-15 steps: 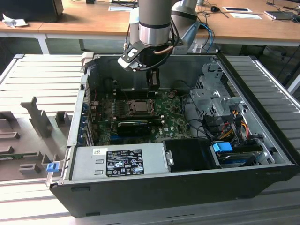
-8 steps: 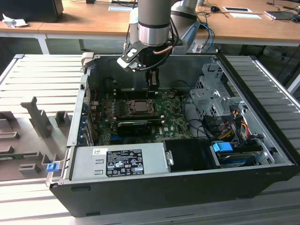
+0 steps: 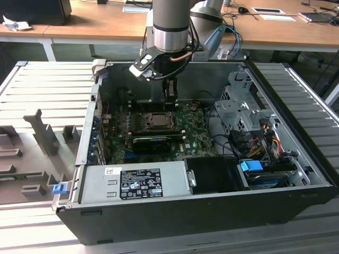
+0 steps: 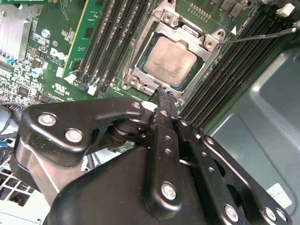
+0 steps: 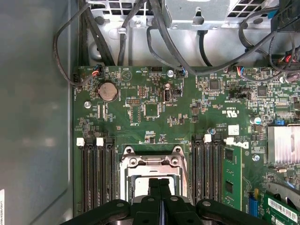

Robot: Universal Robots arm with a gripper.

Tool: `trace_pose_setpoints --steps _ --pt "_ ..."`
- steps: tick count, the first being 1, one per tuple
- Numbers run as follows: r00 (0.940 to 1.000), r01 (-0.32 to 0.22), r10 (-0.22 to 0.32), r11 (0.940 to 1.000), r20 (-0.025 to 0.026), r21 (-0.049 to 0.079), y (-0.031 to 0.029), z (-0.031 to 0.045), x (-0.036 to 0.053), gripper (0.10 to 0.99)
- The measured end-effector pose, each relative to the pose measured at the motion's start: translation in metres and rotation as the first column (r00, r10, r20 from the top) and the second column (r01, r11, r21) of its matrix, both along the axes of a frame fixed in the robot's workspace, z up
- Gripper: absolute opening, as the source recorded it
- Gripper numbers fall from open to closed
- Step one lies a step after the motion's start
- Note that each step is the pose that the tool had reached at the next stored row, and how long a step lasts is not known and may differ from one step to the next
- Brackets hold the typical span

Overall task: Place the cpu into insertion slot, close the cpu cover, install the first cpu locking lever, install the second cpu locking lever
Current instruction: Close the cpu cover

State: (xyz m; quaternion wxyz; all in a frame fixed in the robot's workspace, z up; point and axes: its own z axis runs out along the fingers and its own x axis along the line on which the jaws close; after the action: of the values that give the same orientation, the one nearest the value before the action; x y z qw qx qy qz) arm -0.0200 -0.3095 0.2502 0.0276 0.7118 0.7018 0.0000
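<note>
Gripper fingers are pressed together with nothing between them, and their joined tip hovers above the insertion slot.

In the exterior view the gripper reaches down into the open computer case, which stands on a grey ribbed worktop. There the cpu lies just below the fingertips and slightly toward the exterior view's left. In the first wrist view the gripper lines up with the middle of the socket.

The cpu is seated in the slot with its pale face up, flat on the green circuit board. It is square, so it has no long axis. Its edges run parallel to the memory slots that flank it on both sides.

The cpu cover appears to lie down flat around the chip, framing it through its window.

A thin metal rod starts at one corner of the socket, on the side away from the gripper tip. Its long axis runs outward across the black memory slots toward the case wall. It is probably one locking lever, swung free and not latched.

The task appears to stand with the chip placed, the cover lowered and a lever still to be latched.
</note>
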Motion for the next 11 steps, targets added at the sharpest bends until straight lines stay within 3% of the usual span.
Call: trace_pose_setpoints --steps 7,11 --pt "1.0 0.0 0.0 1.0 0.0002 0.0 0.0 -0.0003 -0.0081 0.106" --pt "1.0 -0.001 0.001 1.0 0.0 0.0 0.0 -0.0095 -0.01 0.106"
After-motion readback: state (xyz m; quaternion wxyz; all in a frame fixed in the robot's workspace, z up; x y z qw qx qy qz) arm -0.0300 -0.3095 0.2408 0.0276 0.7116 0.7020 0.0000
